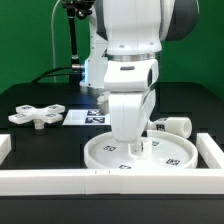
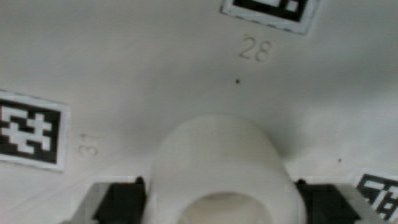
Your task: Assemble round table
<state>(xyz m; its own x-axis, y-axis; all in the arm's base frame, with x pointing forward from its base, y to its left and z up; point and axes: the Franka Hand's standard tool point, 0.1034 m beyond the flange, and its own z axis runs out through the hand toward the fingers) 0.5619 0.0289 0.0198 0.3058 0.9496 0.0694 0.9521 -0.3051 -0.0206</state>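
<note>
White plastic hub (image 2: 214,160) sits between the fingers (image 2: 121,200) of the gripper (image 2: 214,208). Jaws part-open, close against both its sides; firm grip or not, cannot tell. Gripper low over the disc (image 1: 100,157), lower centre of the exterior view. Cross piece (image 1: 35,115) mid-left, well apart. Marker board (image 1: 88,117) next. Post (image 1: 175,126) on its side just beside the disc's right rim. Rail (image 1: 50,180) along the bottom.

The arm (image 1: 130,60) stands upright, claw (image 2: 217,200) pointing straight down.

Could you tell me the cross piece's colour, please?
The cross piece is white, clearest in the exterior view.
</note>
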